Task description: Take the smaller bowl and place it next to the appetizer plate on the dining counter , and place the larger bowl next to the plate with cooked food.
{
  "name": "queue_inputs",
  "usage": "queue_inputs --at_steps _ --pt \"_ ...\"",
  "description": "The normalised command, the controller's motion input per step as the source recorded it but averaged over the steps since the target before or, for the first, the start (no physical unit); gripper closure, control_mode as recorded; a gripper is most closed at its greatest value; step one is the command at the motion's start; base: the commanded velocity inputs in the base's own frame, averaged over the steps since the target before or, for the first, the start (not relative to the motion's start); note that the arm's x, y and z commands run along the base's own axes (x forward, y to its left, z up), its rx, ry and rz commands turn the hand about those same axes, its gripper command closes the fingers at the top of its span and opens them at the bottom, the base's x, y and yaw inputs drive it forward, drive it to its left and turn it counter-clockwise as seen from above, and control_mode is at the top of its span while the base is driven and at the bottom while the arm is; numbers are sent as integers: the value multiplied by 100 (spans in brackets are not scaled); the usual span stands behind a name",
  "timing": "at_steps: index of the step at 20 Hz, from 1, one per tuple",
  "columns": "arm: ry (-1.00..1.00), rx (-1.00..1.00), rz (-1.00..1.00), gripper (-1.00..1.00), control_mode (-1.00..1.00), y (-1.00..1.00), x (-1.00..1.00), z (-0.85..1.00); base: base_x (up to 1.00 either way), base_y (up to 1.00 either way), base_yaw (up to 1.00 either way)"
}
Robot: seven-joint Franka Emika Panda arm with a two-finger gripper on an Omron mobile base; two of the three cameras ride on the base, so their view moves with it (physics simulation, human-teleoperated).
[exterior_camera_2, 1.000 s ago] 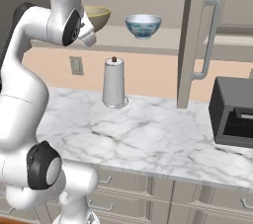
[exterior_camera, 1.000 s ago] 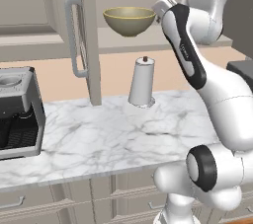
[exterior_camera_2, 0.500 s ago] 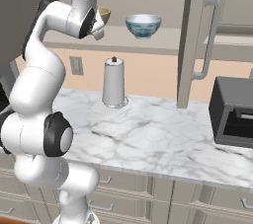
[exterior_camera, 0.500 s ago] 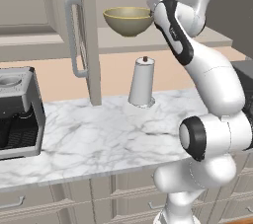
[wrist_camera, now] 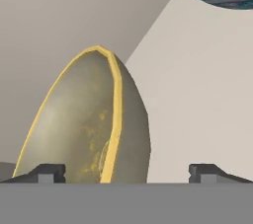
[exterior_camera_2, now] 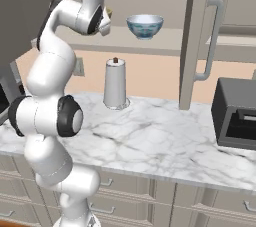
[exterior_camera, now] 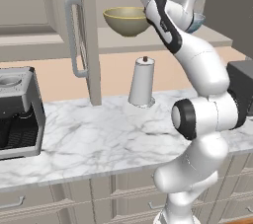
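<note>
White marble veined with grey formed the worktop point(exterior_camera: 99, 134) across mid-frame, below a beige shelf point(exterior_camera_2: 165, 41). At upper centre the glossy olive-tan larger bowl point(exterior_camera: 126, 19) sat on that shelf, the mottled blue smaller bowl point(exterior_camera_2: 145, 25) beside it. Spread wide and empty, the gripper point(wrist_camera: 126, 171) straddled the larger bowl's yellow rim.

A white marble counter point(exterior_camera: 89, 134) with grey veins runs over beige drawers point(exterior_camera_2: 165, 196) with metal pulls. The back wall point(exterior_camera: 113, 77) is peach. A beige cabinet door point(exterior_camera: 84, 35) with a long grey handle stands open above, beside a pale shelf point(exterior_camera_2: 165, 41). A grey paper-towel holder point(exterior_camera: 142, 82) stands upright on the counter, a coffee machine point(exterior_camera: 17, 112) further along.
</note>
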Motion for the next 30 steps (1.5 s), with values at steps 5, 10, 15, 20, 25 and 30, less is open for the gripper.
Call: queue_inputs --at_steps 5,10,15,20,25,30 --pt "1 0 0 -100 -100 13 42 -16 0 0 0" --pt "2 -3 0 100 -100 22 13 -21 0 0 0" --pt "0 -4 -1 100 -100 15 6 -22 0 0 0" --pt "0 0 -16 100 -100 0 1 -22 0 0 0" --pt "-14 7 -35 100 -100 0 -18 1 0 0 0" --pt "-21 24 -14 100 -100 -4 -86 17 0 0 0"
